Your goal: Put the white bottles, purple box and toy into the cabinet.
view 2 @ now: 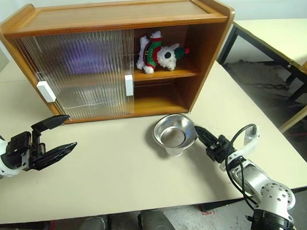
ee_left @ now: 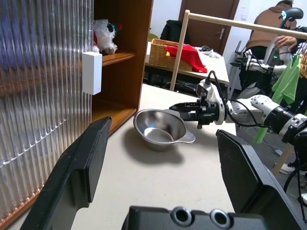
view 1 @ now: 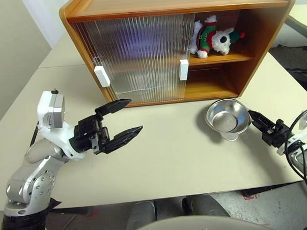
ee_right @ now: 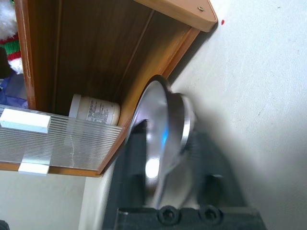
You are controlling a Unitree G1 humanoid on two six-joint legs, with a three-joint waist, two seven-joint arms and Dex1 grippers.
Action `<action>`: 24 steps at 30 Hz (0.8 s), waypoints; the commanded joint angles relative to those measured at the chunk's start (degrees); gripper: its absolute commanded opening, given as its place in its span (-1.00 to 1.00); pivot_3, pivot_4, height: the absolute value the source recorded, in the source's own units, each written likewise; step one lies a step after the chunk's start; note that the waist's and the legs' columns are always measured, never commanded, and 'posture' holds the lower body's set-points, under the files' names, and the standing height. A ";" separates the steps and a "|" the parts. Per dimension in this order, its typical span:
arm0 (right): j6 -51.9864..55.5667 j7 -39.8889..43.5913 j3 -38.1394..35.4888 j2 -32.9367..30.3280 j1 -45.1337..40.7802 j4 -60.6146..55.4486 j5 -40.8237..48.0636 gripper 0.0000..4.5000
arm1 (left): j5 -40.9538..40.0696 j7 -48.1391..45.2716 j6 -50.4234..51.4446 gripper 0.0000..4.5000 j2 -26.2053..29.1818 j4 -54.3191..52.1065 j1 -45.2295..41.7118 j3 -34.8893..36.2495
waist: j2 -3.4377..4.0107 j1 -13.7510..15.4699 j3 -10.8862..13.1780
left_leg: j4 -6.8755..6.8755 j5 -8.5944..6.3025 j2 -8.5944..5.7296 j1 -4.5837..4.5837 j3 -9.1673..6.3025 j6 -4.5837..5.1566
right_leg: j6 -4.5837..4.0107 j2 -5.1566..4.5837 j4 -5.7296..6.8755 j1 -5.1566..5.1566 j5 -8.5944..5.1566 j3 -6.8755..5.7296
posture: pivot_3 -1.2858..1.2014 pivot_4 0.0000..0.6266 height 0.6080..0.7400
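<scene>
The wooden cabinet [view 1: 262, 34] stands at the back of the table, its right half open. On its upper shelf lies the toy [view 1: 214, 37], a white bear in red and green. The purple box [view 2: 85, 59] shows as a purple blur behind the ribbed door. One white bottle [ee_right: 96, 111] stands on the lower shelf, just behind the door's edge. My left gripper [view 1: 134, 115] hovers open and empty over the table in front of the closed door. My right gripper [view 1: 254, 115] is shut on the right rim of a steel bowl [view 1: 226, 119].
The ribbed sliding door [view 1: 141, 59] with white handles [view 1: 184, 69] covers the cabinet's left half. The table's front edge [view 1: 162, 196] is close to me. A second table [view 2: 272, 33] stands to the right. In the left wrist view a person [ee_left: 280, 28] stands in the background.
</scene>
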 commanded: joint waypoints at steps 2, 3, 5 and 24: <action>-0.05 0.28 -0.08 0.14 -0.85 -0.04 -0.20 -0.99 | 0.75 0.22 0.09 1.00 0.45 -0.22 0.11 -0.27 | -0.01 -0.01 -0.05 | 0.00 0.00 -0.01 0.03 0.03 0.00 | 0.00 0.01 0.00 0.03 0.00 0.00 | -0.03 -0.82 1.00; -0.13 0.56 -0.24 0.01 -1.01 0.21 -0.14 -0.99 | 0.75 0.24 0.10 1.00 0.45 -0.20 0.05 -0.28 | -0.06 -0.01 -0.06 | 0.01 0.00 -0.02 0.05 0.03 0.00 | 0.01 0.02 0.00 0.06 0.00 0.00 | -0.03 -0.82 1.00; -0.13 0.83 -0.63 -0.18 -1.29 0.63 0.17 -0.99 | 0.76 0.25 0.12 1.00 0.47 -0.18 -0.03 -0.32 | -0.09 0.19 -0.05 | 0.09 0.00 -0.02 0.03 0.01 0.00 | 0.02 0.00 0.00 0.07 0.01 0.00 | -0.04 -0.82 1.00; -10.64 -25.19 -1.95 12.53 -12.00 -6.00 24.93 -0.99 | 0.48 0.65 0.78 1.00 1.03 -0.45 -0.55 -0.17 | -0.03 0.08 0.04 | -0.07 -0.01 -0.01 -0.04 -0.08 0.01 | -0.07 0.02 0.00 -0.10 0.06 0.02 | -0.03 -0.81 1.00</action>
